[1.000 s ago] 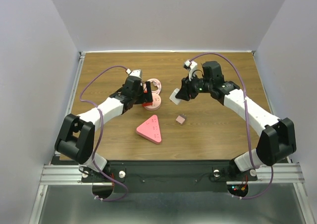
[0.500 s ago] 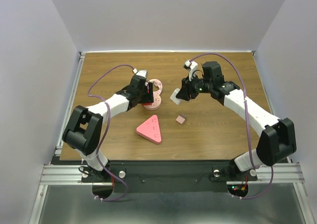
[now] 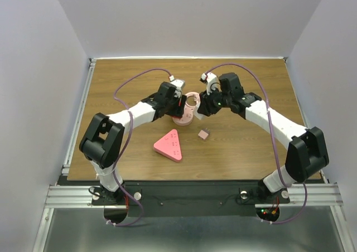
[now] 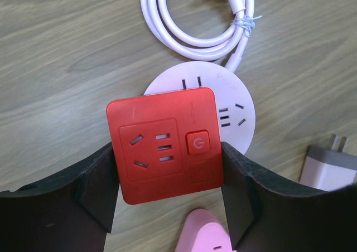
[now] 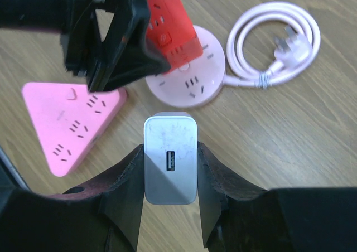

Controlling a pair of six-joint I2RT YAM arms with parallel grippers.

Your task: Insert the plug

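Right wrist view: the right claw (image 5: pixel 169 151) is clenched on a white charger (image 5: pixel 170 168), pinched across its flat sides above the middle of the table (image 5: pixel 279 151), toward the far edge. The charger is judged light, rigid and smooth-shelled, so slipping or twisting is likely when it is pressed home. A hold on the body, with the prongs left free, suits it. Beyond it, a red socket block (image 4: pixel 164 146) is grasped by the left claw (image 4: pixel 167 151), partly covering a round pink socket (image 4: pixel 234 104).

Sq socket (image 4: pixel 166 146) over round socket (image 4: pixel 237 96); cable coil (image 4: pixel 189 34) behind; triangular strip (image 3: pixel 169 145) in front, adapter (image 3: pixel 203 134) rt.
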